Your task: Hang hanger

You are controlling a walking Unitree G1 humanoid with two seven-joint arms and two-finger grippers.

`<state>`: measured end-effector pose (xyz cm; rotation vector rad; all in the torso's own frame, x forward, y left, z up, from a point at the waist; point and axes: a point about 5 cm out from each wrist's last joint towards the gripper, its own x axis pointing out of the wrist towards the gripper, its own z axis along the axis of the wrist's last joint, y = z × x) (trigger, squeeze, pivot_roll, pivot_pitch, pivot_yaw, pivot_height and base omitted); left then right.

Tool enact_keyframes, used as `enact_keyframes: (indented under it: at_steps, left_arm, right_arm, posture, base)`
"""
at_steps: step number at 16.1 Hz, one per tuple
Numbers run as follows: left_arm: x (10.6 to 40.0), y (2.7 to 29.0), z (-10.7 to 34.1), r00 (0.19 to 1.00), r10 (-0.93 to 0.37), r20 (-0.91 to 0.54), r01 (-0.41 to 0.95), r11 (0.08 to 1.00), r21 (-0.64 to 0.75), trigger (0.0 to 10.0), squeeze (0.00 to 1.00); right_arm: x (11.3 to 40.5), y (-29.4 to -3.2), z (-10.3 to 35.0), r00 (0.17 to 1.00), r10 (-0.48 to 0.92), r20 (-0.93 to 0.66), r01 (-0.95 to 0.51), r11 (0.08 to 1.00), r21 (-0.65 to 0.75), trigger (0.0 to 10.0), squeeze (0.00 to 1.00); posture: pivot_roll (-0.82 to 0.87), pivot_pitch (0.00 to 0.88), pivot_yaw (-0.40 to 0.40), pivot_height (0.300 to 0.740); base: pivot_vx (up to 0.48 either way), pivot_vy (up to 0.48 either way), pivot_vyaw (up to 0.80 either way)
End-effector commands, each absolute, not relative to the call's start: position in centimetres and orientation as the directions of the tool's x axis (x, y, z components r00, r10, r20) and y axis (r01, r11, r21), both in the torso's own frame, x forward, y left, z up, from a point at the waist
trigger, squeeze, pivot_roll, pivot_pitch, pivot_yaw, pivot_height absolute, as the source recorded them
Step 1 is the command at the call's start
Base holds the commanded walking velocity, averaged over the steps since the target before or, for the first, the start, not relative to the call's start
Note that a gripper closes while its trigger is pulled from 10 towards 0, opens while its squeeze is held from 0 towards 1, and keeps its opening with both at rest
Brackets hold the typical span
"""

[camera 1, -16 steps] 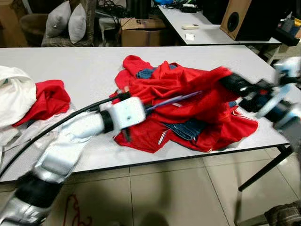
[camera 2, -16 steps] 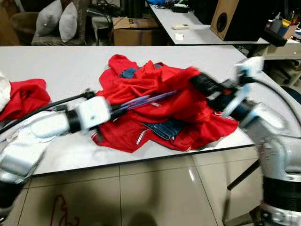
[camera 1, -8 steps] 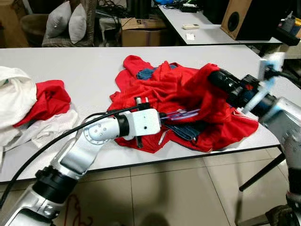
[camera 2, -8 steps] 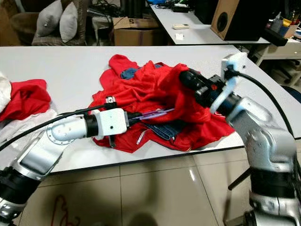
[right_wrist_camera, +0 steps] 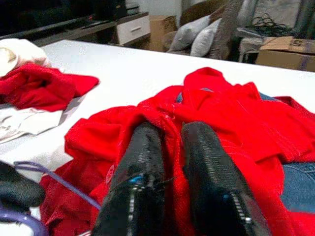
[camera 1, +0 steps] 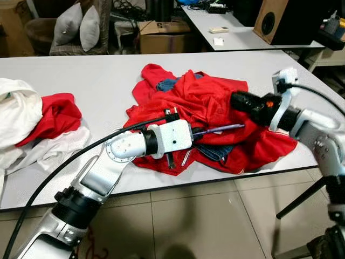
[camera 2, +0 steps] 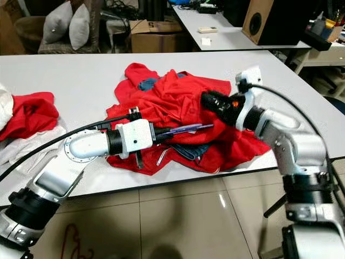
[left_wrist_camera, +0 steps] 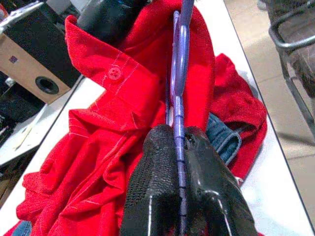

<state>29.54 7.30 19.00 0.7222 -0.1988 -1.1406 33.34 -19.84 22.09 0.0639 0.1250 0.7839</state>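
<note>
Moved: left gripper (left_wrist_camera: 179,147) has drawn nearer the table's (camera 1: 97,81) front edge, clamping the hanger (camera 1: 218,128).
Right gripper (right_wrist_camera: 170,147): pinching the shirt (camera 1: 210,97).
Tip: feed the hanger straight into the collar.

Head eyes look down at the table (camera 1: 81,75); wrist cameras close along pincers
</note>
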Motion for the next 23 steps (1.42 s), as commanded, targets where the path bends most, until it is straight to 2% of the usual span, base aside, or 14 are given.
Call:
enact_keyframes:
  at_steps: [1,5,9,13,16,17,18,20,23]
  left_arm:
    - [29.7,7.2,20.0,0.418,-0.893,-0.165,0.743,0.231,0.629,10.0,0.0]
    - [30.0,7.8,19.7,0.432,-0.883,-0.183,0.747,0.237,0.621,10.0,0.0]
    - [30.1,8.0,19.4,0.433,-0.881,-0.191,0.753,0.237,0.614,10.0,0.0]
    - [30.0,8.1,19.3,0.43,-0.88,-0.201,0.758,0.231,0.61,10.0,0.0]
    - [30.1,8.2,19.3,0.429,-0.88,-0.205,0.759,0.229,0.609,10.0,0.0]
    - [30.1,8.2,19.3,0.426,-0.881,-0.207,0.761,0.225,0.609,10.0,0.0]
    - [30.0,8.2,19.3,0.42,-0.883,-0.211,0.763,0.217,0.609,10.0,0.0]
    - [30.0,8.1,19.4,0.407,-0.887,-0.218,0.767,0.202,0.608,10.0,0.0]
    - [29.6,7.7,19.0,0.383,-0.895,-0.229,0.78,0.181,0.599,10.0,0.0]
  right_arm:
    - [33.3,-20.4,22.4,0.683,0.721,-0.116,-0.714,0.693,0.102,10.0,1.0]
    - [31.5,-22.8,24.2,0.554,0.796,-0.245,-0.811,0.582,0.058,10.0,1.0]
    - [29.5,-24.5,26.2,0.445,0.85,-0.282,-0.884,0.467,0.012,10.0,1.0]
    - [29.5,-26.1,28.2,0.543,0.806,-0.237,-0.839,0.505,-0.203,10.0,1.0]
    - [29.0,-26.7,28.0,0.571,0.743,-0.35,-0.808,0.431,-0.403,10.0,1.0]
    - [28.5,-26.5,27.8,0.547,0.75,-0.373,-0.814,0.373,-0.444,10.0,0.29]
    - [28.0,-26.1,27.4,0.497,0.765,-0.41,-0.836,0.295,-0.463,10.0,0.0]
    - [27.5,-25.9,26.3,0.442,0.751,-0.491,-0.856,0.19,-0.48,10.0,0.0]
    - [27.8,-26.1,24.9,0.447,0.679,-0.582,-0.839,0.091,-0.537,10.0,0.0]
  posture:
    - [-0.04,0.002,-0.012,0.74]
    - [-0.05,0.0,-0.012,0.74]
    - [-0.05,0.0,-0.014,0.74]
    - [-0.05,0.0,-0.01,0.74]
    - [-0.05,0.0,-0.008,0.74]
    - [-0.05,0.0,-0.008,0.74]
    - [-0.05,0.0,-0.005,0.74]
    - [-0.05,0.0,-0.006,0.74]
    - [-0.05,0.0,-0.008,0.74]
  base:
    - [0.0,0.0,0.0]
    - [0.0,0.0,0.0]
    - [0.0,0.0,0.0]
    - [0.0,0.0,0.0]
    - [0.0,0.0,0.0]
    - [0.0,0.0,0.0]
    - [0.0,0.0,0.0]
    - [0.0,0.0,0.0]
    - [0.0,0.0,0.0]
